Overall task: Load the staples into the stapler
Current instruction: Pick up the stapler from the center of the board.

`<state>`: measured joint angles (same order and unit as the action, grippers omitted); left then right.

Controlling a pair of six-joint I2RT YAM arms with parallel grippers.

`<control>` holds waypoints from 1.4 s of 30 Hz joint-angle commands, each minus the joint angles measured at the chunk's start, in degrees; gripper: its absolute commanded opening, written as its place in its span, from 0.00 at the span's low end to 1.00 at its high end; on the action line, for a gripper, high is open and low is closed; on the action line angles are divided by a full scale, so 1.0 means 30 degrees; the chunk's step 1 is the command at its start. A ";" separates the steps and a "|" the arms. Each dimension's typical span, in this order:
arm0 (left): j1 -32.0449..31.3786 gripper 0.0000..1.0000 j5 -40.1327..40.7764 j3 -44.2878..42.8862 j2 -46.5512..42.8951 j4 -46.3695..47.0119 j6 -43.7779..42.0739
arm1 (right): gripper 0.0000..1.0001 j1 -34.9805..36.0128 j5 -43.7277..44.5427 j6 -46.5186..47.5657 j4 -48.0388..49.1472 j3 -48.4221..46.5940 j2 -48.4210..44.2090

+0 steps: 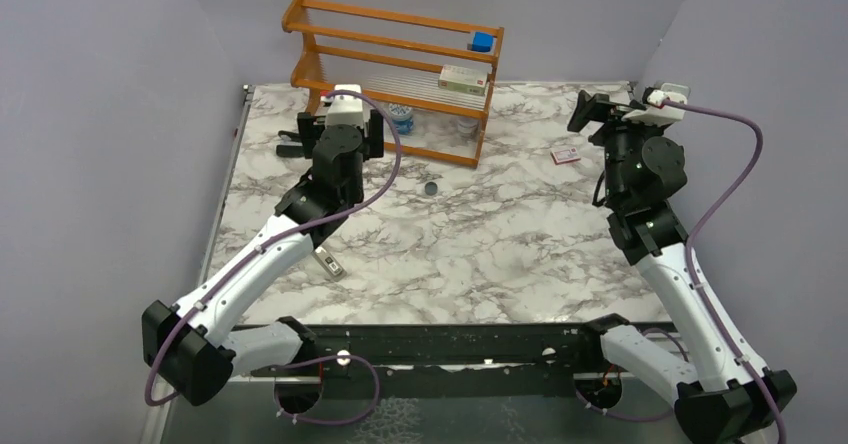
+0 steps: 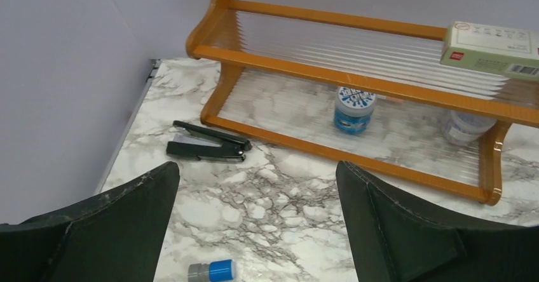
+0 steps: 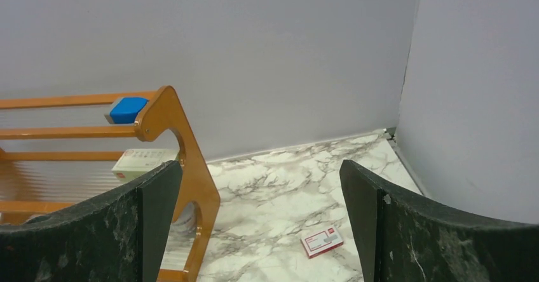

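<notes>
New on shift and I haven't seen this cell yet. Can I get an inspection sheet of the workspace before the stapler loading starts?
Surface: white-and-grey marble-patterned tabletop, flat.
Job's things: slim black hand stapler lying on the table left of the rack's foot, ungripped; staple strips: nothing seen.
Clutter: orange wooden rack holding blue block, pale green box, blue-lidded jar, pale jar; small red-and-white box and blue-capped grey cylinder on the table.
Grippers: left gripper and right gripper both open, empty.
Cables: left purple cable and right purple cable loop loosely off the arms.
Surroundings: plain grey walls on three sides.
</notes>
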<state>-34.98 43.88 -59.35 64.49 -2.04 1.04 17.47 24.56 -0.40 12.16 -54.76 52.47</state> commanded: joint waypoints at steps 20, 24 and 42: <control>0.3182 0.96 -0.3073 -0.1732 0.2291 -0.8908 0.7394 | 1.00 -0.1590 -0.4407 -0.5668 -0.6709 -0.1269 0.2332; 0.5562 0.89 -0.4018 -0.0661 0.2033 -1.1775 0.9816 | 1.00 -0.1606 -0.4669 -0.5841 -0.7169 -0.1459 0.3274; 0.6916 0.77 -0.3990 0.3460 0.1509 -1.6445 1.9047 | 1.00 -0.1606 -0.5494 -0.7203 -0.7630 -0.0746 0.4219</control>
<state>-14.57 32.38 -50.52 68.62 -47.86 49.23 12.99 9.50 -20.80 -9.80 -57.95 64.84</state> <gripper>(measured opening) 0.777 0.998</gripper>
